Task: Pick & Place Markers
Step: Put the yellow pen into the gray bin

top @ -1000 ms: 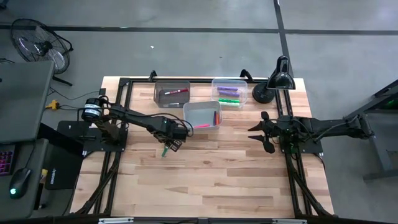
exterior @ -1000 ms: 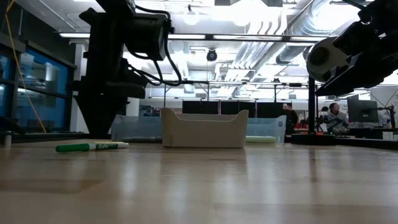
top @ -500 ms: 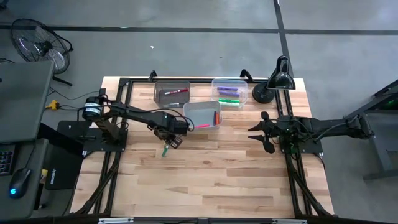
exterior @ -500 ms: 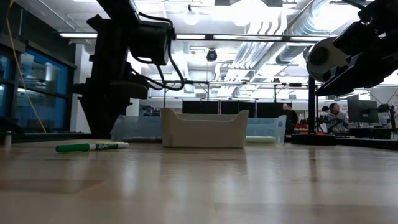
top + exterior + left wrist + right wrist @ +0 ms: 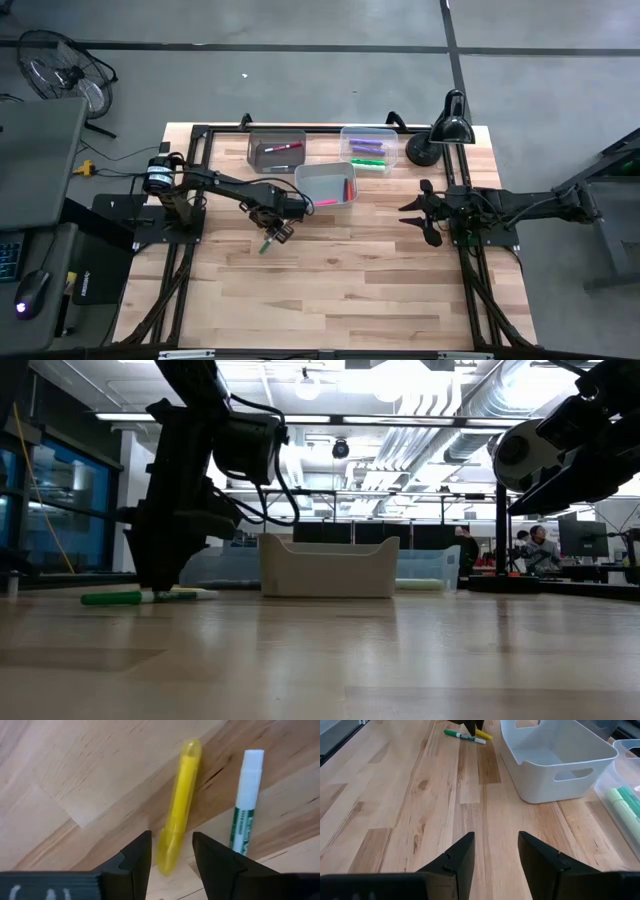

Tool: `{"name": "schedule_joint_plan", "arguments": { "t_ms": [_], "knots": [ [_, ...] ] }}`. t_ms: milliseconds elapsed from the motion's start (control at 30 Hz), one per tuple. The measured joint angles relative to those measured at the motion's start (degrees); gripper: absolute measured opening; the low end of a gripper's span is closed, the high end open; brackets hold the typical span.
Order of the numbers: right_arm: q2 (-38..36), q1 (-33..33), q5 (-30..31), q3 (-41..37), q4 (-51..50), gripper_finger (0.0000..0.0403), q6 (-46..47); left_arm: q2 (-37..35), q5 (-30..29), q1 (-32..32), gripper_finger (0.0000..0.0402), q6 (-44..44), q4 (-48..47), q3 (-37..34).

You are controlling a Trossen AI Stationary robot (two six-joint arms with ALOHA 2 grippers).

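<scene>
Left gripper low over the table, jaws apart and empty, one finger either side of the near end of a yellow marker. Marker lies flat on the wood, its long axis running straight out ahead between the fingers, so the jaws already stand across it, not along it. No contact to be seen yet; slim gaps show on both sides of the barrel. Just beside it, outside one finger, lies a green-and-white marker, roughly parallel and a little apart from the yellow one. That neighbour is the thing to watch: judged from here, the closing finger on that side has room, but a drift sideways would nudge or catch the green one instead. In the low view the left gripper is down at table level right over the green marker; the high view puts the pair in front of the white bin, just off its left corner, under the left gripper. Other markers already sit in the bins at the back. Right gripper waits well apart on the right side of the table, jaws open, holding nothing, far from both loose markers. Left arm is clearly the one placed for this pick; a short descent and close looks enough.
</scene>
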Motion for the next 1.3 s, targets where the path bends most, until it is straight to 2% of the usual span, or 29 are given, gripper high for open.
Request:
{"name": "schedule_joint_plan", "arguments": {
  "t_ms": [200,667,1300],
  "knots": [
    [0.00,0.00,-0.26,0.00,-0.02,0.0139,0.00,0.08,-0.02,0.00,0.0138,0.97,0.59,-0.04],
    [0.00,0.00,-0.28,0.00,-0.02,0.0139,0.00,0.17,0.83,0.00,0.0086,2.87,1.65,-0.11],
    [0.00,0.00,-0.26,-0.02,-0.04,0.0139,0.00,0.47,-0.06,-0.02,0.0057,5.47,0.39,1.02]
  ]
}}
